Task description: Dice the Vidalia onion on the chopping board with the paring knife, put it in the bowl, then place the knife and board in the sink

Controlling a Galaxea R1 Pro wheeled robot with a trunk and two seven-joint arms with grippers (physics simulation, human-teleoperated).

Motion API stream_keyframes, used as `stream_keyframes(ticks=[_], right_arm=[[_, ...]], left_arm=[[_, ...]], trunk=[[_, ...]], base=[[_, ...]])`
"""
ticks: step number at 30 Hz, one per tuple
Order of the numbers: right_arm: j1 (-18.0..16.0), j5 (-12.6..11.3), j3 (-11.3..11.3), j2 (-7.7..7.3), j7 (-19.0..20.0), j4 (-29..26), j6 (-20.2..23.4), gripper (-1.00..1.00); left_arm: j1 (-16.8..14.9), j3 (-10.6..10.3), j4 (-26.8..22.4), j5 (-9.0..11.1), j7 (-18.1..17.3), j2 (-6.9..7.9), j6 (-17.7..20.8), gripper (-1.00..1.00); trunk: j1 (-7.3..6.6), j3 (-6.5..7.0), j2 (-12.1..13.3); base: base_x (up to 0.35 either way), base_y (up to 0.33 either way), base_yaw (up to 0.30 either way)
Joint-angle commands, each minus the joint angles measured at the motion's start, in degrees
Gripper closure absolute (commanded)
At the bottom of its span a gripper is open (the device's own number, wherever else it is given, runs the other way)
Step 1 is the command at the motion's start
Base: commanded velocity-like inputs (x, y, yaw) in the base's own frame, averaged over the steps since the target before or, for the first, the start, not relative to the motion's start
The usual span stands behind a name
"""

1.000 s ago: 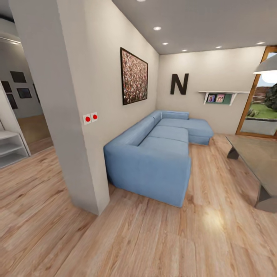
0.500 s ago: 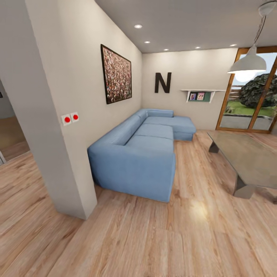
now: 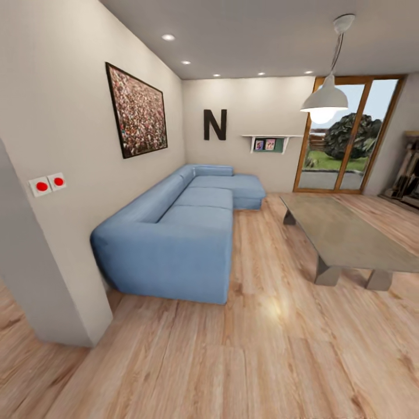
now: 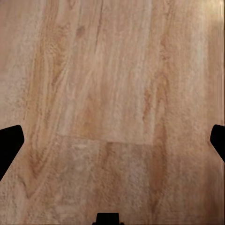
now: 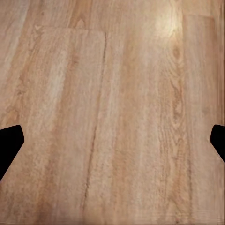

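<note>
A wall corner [image 3: 52, 291] stands at the left, a blue sofa [image 3: 174, 238] beside it, a low table [image 3: 343, 233] at the right. The kitchen things are probably elsewhere. Left claw [image 4: 112, 140] and right claw [image 5: 112, 140] hang wide open, empty, over the wood floor [image 3: 233, 361]. Turning tightly risks clipping the corner or sofa.

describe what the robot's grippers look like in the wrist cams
Little shows. The left gripper appears as two flat black fingertips with angled, pointed ends at the picture's edges, plus a small black block low in the middle. The right gripper has the same black fingertips. No cables or markings are visible.
</note>
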Motion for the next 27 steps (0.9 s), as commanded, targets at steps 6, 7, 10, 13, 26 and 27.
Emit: stream_keyframes(ticks=[6,7,10,13,26,27], right_arm=[[-0.06,0.02,0.00,-0.01,-0.15,0.07,-0.19,-1.00],[-0.06,0.02,0.00,-0.03,-0.15,0.07,-0.19,-1.00],[-0.06,0.02,0.00,-0.06,-0.15,0.07,-0.19,-1.00],[-0.06,0.02,0.00,-0.05,-0.15,0.07,-0.19,-1.00],[-0.06,0.02,0.00,-0.11,-0.22,0.07,-0.19,-1.00],[-0.06,0.02,0.00,-0.11,-0.21,0.07,-0.19,-1.00]], left_arm=[[-0.01,0.02,0.09,-0.01,-0.02,-0.09,-0.17,-1.00],[-0.01,0.02,0.09,-0.01,-0.02,-0.09,-0.17,-1.00],[-0.01,0.02,0.09,-0.01,-0.02,-0.10,-0.17,-1.00],[-0.01,0.02,0.09,-0.01,-0.02,-0.10,-0.17,-1.00],[-0.01,0.02,0.09,-0.01,-0.02,-0.10,-0.17,-1.00],[-0.01,0.02,0.09,-0.01,-0.02,-0.10,-0.17,-1.00]], trunk=[[0.01,-0.06,-0.02],[0.01,-0.06,-0.02],[0.01,-0.06,-0.02],[0.01,-0.06,-0.02],[0.01,-0.06,-0.02],[0.01,-0.06,-0.02]], base=[[0.166,-0.287,-0.277],[0.200,-0.272,-0.278],[0.215,-0.262,-0.278],[0.224,-0.256,-0.278],[0.226,-0.254,-0.278],[0.226,-0.254,-0.278]])
